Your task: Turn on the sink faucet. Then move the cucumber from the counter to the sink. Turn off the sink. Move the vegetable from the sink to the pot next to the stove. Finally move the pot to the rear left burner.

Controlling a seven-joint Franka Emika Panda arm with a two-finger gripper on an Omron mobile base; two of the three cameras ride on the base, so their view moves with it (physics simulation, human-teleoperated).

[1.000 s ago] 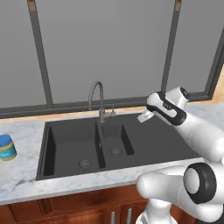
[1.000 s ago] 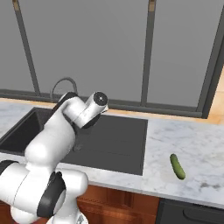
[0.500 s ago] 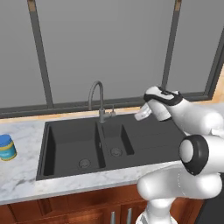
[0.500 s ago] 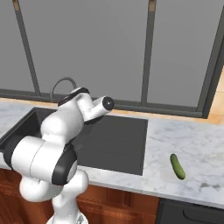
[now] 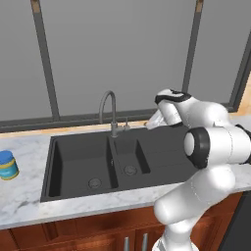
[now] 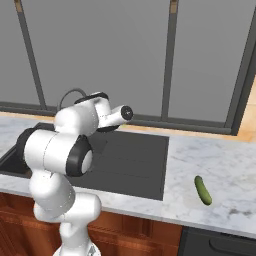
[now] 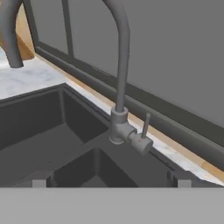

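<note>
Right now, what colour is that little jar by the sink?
The little jar is blue with a yellow band round its middle, seen best in the left base view.

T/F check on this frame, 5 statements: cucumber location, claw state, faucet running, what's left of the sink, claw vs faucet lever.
1. The cucumber lies on the counter, right of the sink. True.
2. The claw is shut on the faucet lever. False: its jaws stand open with nothing between them, and the lever is ahead of it, untouched.
3. Water is running from the sink faucet. False: no stream shows at the spout.
4. A blue and yellow can stands on the counter left of the sink. True.
5. The cucumber is in the large basin. False: both basins look empty in the left base view; it is on the counter.
</note>
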